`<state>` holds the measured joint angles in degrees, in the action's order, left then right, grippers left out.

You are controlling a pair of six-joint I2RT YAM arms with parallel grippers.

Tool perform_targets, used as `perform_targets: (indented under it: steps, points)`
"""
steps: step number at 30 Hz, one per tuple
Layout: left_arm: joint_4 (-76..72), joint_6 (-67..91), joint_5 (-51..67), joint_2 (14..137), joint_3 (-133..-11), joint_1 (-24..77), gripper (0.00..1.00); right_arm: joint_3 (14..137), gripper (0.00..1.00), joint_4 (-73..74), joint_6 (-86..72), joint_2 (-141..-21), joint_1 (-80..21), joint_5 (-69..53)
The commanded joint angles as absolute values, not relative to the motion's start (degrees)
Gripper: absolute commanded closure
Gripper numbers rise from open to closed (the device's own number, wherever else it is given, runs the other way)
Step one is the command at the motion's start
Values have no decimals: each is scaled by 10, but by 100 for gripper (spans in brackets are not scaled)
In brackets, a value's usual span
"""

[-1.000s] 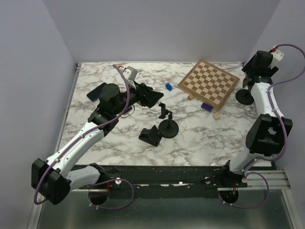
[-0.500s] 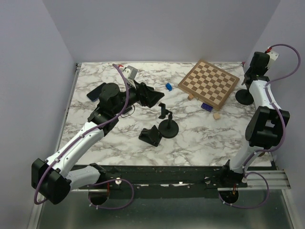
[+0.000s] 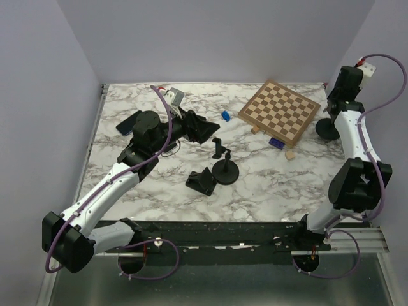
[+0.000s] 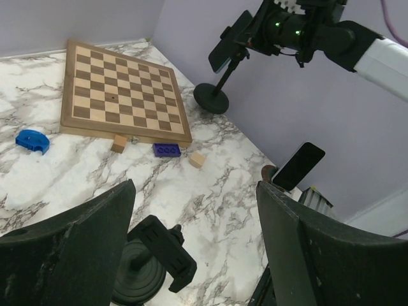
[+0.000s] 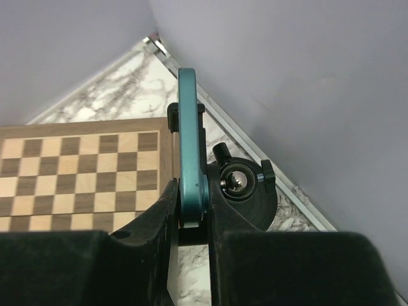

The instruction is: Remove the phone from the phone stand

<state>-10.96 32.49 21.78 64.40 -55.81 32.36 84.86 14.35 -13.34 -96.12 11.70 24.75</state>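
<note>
Phone (image 5: 190, 140) stands edge-on in its stand (image 5: 245, 185), at the far right corner of the counter (image 3: 268, 185). Noted: right claw (image 5: 191, 204) clenched on the phone's near edge; left claw (image 4: 194, 188) released, spread wide above mid-counter.

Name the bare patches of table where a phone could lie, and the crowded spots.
Bare marble: near right, between the centre stand and the right arm; far strip behind the blue piece. Crowded: blocks along the chessboard's near edge.

Overhead from behind, right wrist close, all sharing phone stand (image 4: 212, 99)
</note>
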Motion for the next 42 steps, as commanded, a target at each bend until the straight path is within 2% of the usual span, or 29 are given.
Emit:
perform_targets:
  steps: [1, 4, 6, 13, 22, 29, 36, 39, 42]
  points:
    - [-109, 329, 233, 640, -574, 322, 16, 853, 99, 73, -93, -838, 73, 308]
    - [-109, 331, 234, 641, -574, 322, 16, 844, 99, 88, -87, -788, 43, 309]
    - [-110, 333, 235, 643, -574, 322, 16, 849, 99, 132, -104, -762, 38, 266]
    - [-116, 337, 240, 652, -571, 322, 16, 846, 99, 304, -137, -696, 30, 28]
    - [-147, 341, 284, 662, -570, 328, 20, 809, 99, 452, -143, -646, 1, -202]
    - [-138, 254, 339, 677, -593, 388, 25, 729, 99, 469, -129, -629, -39, -235]
    - [-44, 138, 290, 705, -625, 479, 28, 690, 99, 468, -132, -601, -44, -237]
    - [-28, 123, 287, 721, -634, 505, 28, 672, 99, 460, -132, -583, -45, -232]
    - [-30, 112, 303, 735, -636, 523, 23, 659, 99, 456, -132, -575, -45, -247]
